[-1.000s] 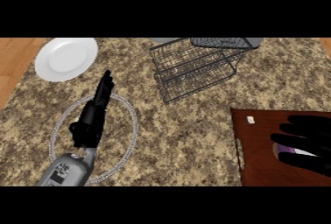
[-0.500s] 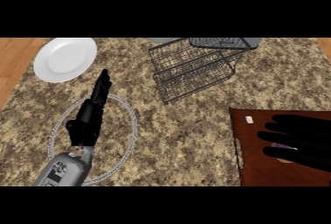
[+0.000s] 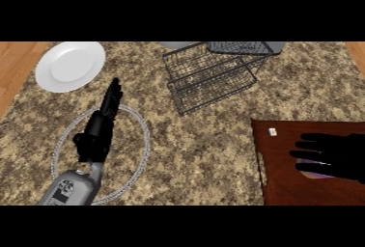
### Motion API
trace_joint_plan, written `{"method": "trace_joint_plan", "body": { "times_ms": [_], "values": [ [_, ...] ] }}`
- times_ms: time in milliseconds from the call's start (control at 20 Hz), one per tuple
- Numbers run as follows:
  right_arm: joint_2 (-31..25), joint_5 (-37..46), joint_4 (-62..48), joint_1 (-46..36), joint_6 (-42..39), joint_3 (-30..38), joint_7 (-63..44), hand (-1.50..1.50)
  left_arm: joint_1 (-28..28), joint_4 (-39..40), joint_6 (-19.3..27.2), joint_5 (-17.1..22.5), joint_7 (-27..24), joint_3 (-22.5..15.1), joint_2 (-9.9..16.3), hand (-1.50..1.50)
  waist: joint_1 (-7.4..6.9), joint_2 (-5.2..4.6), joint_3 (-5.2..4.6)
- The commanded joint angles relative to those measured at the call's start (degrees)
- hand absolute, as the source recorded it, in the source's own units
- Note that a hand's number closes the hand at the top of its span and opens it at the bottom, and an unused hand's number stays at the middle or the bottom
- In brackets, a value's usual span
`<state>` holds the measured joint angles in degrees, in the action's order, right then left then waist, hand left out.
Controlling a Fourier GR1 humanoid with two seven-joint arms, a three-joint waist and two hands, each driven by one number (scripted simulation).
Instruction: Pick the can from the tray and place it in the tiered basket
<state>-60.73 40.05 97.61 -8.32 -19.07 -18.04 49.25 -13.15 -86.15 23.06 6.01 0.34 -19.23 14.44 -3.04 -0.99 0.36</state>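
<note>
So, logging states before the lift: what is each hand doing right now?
Left hand: open, fingers straight, holding nothing.
Right hand: over the tray, cannot tell.

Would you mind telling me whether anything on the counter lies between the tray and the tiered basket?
Nothing visible does. The counter between the tray and the tiered basket is bare. The white plate and left hand lie off to the left. The right hand covers the can, just a sliver showing.

Even, soft light — no glare.
</note>
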Motion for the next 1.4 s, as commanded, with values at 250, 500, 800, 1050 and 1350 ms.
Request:
{"method": "trace_joint_plan", "body": {
  "times_ms": [250, 500, 800, 1050, 1350],
  "values": [
    [6.9, 9.4, -26.7, -9.6, 9.8, -7.1, 17.9, -1.50, 0.6, 0.7, 0.6, -2.5, 0.2, -0.1, -1.6, 0.00, 0.95, 0.46, -0.25],
    [9.5, 11.0, -34.4, -11.7, 14.1, -7.8, 21.8, -1.50, 1.7, -1.3, 0.6, -2.9, 1.7, 0.4, -2.4, 0.00, 1.82, 0.73, -0.28],
    [10.8, 10.0, -36.9, -15.5, 11.8, -8.1, 23.5, -1.50, -0.9, 0.0, -2.1, -2.3, 2.5, 4.0, -0.8, 0.00, 2.28, 0.77, -0.32],
    [16.5, 12.5, -42.4, -13.9, 15.8, -10.8, 20.8, -1.50, 2.1, 1.2, -2.5, -2.6, -0.8, 4.3, -2.1, 0.00, 2.16, 0.72, -0.31],
    [17.4, 9.0, -39.2, -14.9, 12.9, -9.1, 20.1, 1.50, 2.2, 2.1, -5.4, -1.9, -1.8, 6.4, -1.5, 0.00, 2.75, 0.85, -0.37]
  ]
}}
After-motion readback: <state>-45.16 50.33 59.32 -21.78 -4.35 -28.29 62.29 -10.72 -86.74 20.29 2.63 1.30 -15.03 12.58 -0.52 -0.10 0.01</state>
